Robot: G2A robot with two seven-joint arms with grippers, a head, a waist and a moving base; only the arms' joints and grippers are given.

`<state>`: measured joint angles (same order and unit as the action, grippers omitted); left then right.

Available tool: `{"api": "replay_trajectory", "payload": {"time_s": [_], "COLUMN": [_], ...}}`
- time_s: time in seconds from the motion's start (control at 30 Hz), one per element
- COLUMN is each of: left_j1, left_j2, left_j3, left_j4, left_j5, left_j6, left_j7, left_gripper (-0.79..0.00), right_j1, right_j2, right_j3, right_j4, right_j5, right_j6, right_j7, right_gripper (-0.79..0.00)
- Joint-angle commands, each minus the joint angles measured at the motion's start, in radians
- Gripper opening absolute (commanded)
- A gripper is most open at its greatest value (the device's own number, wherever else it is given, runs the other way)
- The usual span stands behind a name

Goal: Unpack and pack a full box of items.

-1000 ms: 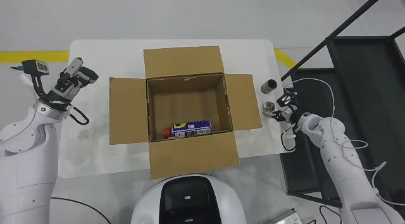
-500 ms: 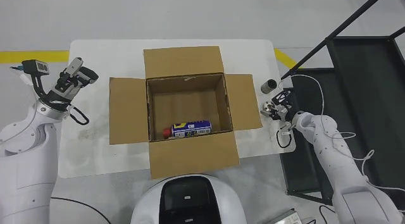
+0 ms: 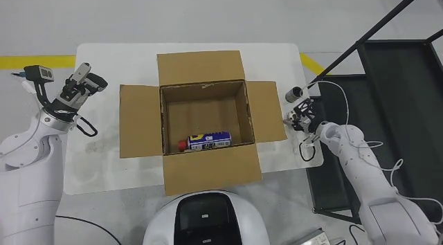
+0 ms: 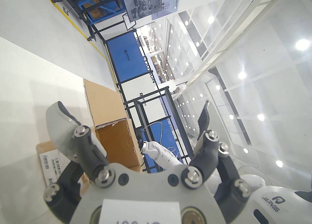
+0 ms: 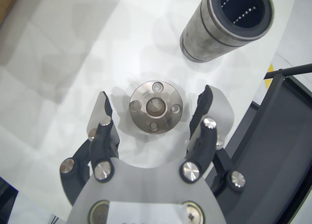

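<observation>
An open cardboard box [image 3: 142, 127] sits mid-table with a blue and yellow spray can [image 3: 208, 140] lying inside at its near wall. Right of the box a grey metal cylinder [image 3: 294, 94] [image 5: 224, 15] stands upright on the white table. Just nearer, a round metal flange [image 5: 156, 107] with bolt holes stands flat on the table. My right gripper [image 5: 156, 103] [image 3: 299, 115] is open, its fingers on either side of the flange without touching it. My left gripper [image 4: 132, 115] [image 3: 93, 79] is open and holds nothing, raised at the table's left edge, pointing away from the table.
A black metal rack [image 3: 387, 106] stands right beside the table's right edge, close to my right arm. The box's flaps [image 3: 211, 169] lie spread out on all sides. A yellow floor line [image 3: 34, 61] runs behind the table.
My right gripper has shifted left and slightly farther onto the table, coming down over the flange. The left arm has stayed still.
</observation>
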<state>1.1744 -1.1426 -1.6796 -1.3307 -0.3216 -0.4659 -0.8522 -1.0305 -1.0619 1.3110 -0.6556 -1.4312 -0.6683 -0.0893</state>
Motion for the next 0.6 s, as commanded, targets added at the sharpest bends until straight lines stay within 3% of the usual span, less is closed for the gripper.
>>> {"api": "replay_trajectory", "payload": {"time_s": [0.0,0.07,0.13,0.4,0.57], "left_j1": [0.0,0.0,0.0,0.0,0.0], "left_j2": [0.0,0.0,0.0,0.0,0.0], "left_j3": [0.0,0.0,0.0,0.0,0.0], "left_j4": [0.0,0.0,0.0,0.0,0.0], "left_j5": [0.0,0.0,0.0,0.0,0.0], "left_j6": [0.0,0.0,0.0,0.0,0.0], "left_j7": [0.0,0.0,0.0,0.0,0.0], "left_gripper": [0.0,0.0,0.0,0.0,0.0], "right_j1": [0.006,0.01,0.011,-0.029,-0.116], "right_j2": [-0.002,-0.003,-0.003,0.018,0.05], "right_j3": [-0.007,-0.012,-0.014,0.021,0.09], "right_j4": [0.005,0.01,0.014,-0.037,-0.178], "right_j5": [0.0,-0.003,-0.005,-0.013,-0.019], "right_j6": [0.002,0.006,0.016,0.032,0.02], "right_j7": [0.003,0.004,0.001,-0.067,-0.106], "right_gripper": [-0.545,-0.705,-0.785,-0.785,-0.785]}}
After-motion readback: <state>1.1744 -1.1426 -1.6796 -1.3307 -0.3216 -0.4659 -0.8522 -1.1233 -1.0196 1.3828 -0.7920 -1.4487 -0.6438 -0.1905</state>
